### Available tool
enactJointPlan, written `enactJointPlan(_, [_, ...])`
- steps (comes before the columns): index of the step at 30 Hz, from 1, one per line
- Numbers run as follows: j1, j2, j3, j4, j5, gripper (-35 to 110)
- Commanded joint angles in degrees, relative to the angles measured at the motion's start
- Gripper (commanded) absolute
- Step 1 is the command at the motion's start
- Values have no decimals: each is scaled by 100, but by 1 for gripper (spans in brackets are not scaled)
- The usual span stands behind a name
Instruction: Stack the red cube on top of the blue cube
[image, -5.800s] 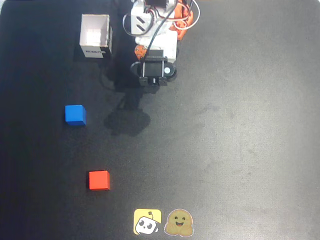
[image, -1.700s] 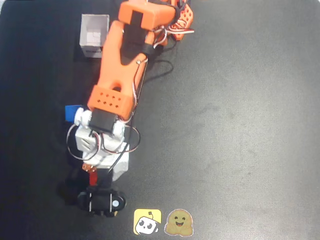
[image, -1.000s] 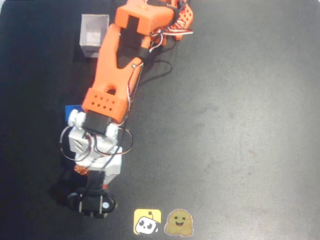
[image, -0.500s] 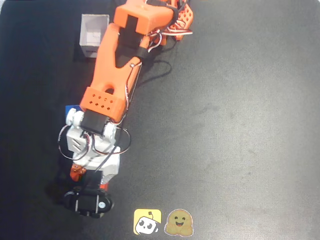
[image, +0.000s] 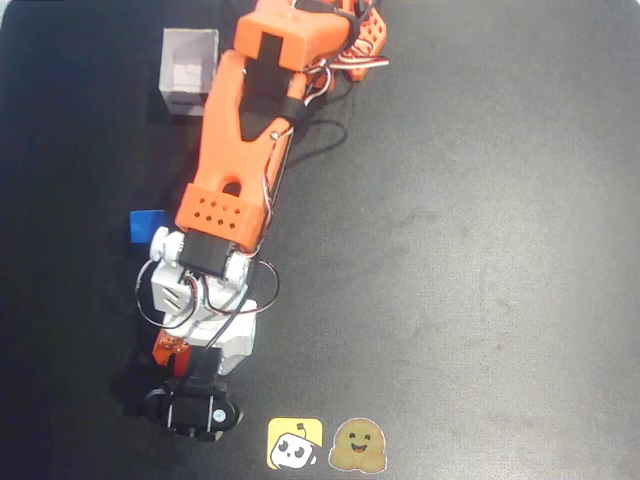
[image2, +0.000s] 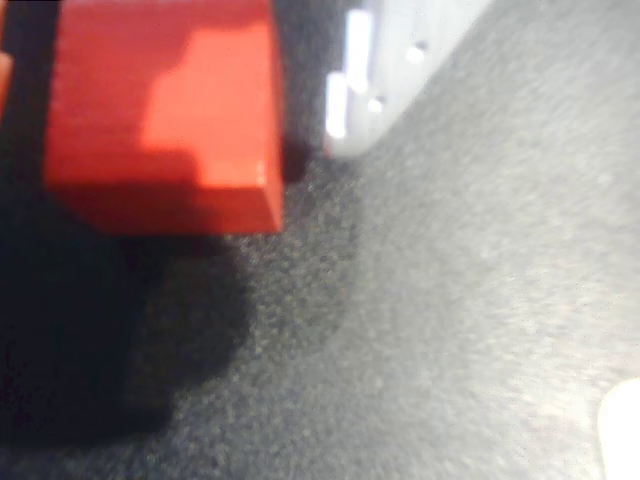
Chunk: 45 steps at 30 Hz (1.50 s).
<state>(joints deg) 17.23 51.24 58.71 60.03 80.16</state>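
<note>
Wrist view, red cube (image2: 165, 110) just beside white tool finger (image2: 385, 70), on dark table (image2: 470, 300)

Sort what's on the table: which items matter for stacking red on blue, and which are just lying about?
Belongs to the job:
- red cube, close against the gripper
- blue cube, partly hidden beside the arm

Just lying about:
- white box, far end of the table
- yellow sticker
- brown smiling sticker

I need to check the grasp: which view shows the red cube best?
The wrist view: the red cube is close and large, with a white finger beside it. In the overhead view the arm covers it.
</note>
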Motion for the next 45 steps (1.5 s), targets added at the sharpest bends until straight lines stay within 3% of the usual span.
enactJointPlan(1, [-9,211,202,-387,35,25])
enactJointPlan(7, [0,220,686,-853,53,22])
enactJointPlan(14, [70,404,870,-826,53,0])
enactJointPlan(21, [132,677,932,-562,62,0])
enactJointPlan(31, [457,1758,879,976,-141,0])
enactJointPlan(45, [1441,2830,2030,1310,-1863,0])
